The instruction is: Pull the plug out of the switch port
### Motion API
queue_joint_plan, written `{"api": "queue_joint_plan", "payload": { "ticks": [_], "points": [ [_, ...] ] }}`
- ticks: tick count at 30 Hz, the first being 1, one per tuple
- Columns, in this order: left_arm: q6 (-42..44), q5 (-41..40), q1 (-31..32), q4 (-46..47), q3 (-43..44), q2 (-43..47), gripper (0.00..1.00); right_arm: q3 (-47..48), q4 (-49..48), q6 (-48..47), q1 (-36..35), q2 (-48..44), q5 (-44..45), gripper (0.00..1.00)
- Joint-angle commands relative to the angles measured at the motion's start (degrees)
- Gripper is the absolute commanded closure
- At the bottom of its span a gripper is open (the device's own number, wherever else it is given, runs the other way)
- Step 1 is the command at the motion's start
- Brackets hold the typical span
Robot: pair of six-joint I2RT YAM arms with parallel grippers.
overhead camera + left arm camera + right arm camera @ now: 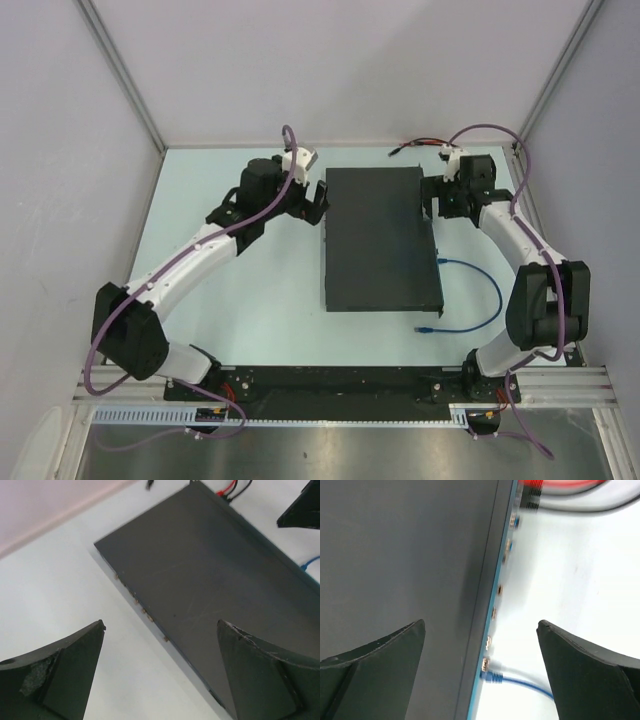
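The switch (pixel 378 236) is a large flat dark-grey box lying in the middle of the table, with a thin bluish edge on its right long side (pixel 492 605). A blue plug (pixel 492 676) sits in a port on that edge, and its blue cable (pixel 490 290) loops away to the right. My left gripper (pixel 320 202) stands open beside the switch's left edge near its far end; the left wrist view shows the switch (pixel 210 585) between and beyond its fingers. My right gripper (pixel 431 200) hangs open over the right edge, farther back than the plug (pixel 442 261). Neither holds anything.
Red and black wires (pixel 418 147) lie at the switch's far right corner. The cable's loose blue end (pixel 425 328) rests on the table near the front right. Grey walls close the table on three sides.
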State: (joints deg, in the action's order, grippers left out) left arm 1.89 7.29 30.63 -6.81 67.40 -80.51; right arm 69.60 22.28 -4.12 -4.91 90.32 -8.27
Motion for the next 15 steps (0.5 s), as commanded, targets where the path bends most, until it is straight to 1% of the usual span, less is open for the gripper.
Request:
{"api": "queue_joint_plan", "payload": {
  "ticks": [1,2,3,6,7,8,11,12,13,14,15],
  "points": [
    [-1.62,-1.13,0.13,-0.75,0.98,-2.27,0.0,-2.8,2.24,-4.41,0.94,-4.71,2.56,0.0],
    [-1.54,-2.79,0.13,-0.32,0.9,-2.72,0.0,-4.29,1.98,-4.23,1.65,-5.94,1.78,0.0],
    [-3.19,-3.24,0.13,0.47,0.9,-3.24,0.0,-5.43,1.71,-4.14,2.26,-6.56,-0.15,0.0],
    [-4.0,-3.95,0.04,-0.13,1.77,-6.14,0.0,-8.6,0.83,-3.26,3.85,-8.23,-1.56,0.0],
    [-4.26,-3.6,-0.13,-0.83,2.3,-6.76,0.0,-8.96,1.53,-3.09,4.37,-8.49,-3.14,0.0],
    [-4.18,-2.55,-0.4,-1.36,2.65,-7.72,0.0,-9.22,2.06,-2.74,6.47,-8.67,-5.07,0.0],
    [-2.95,4.73,-1.97,-2.42,3.53,-8.34,0.0,-9.31,5.48,-4.31,7.89,-8.15,-18.83,0.0],
    [-2.86,6.14,-2.5,-2.59,3.44,-8.7,0.01,-9.31,6.97,-9.1,7.9,-7.89,-21.76,0.0],
    [-2.77,8.16,-3.29,-2.86,3.44,-8.96,0.0,-9.4,9.42,-11.5,7.9,-7.62,-24.66,0.0],
    [-2.68,9.4,-3.65,-3.12,3.44,-9.14,0.0,-9.57,9.62,-13.0,7.98,-7.36,-28.6,0.01],
    [-2.68,10.63,-4.09,-3.3,3.36,-9.75,0.0,-9.66,9.53,-13.11,7.98,-6.83,-29.34,0.09]
  ]
}}
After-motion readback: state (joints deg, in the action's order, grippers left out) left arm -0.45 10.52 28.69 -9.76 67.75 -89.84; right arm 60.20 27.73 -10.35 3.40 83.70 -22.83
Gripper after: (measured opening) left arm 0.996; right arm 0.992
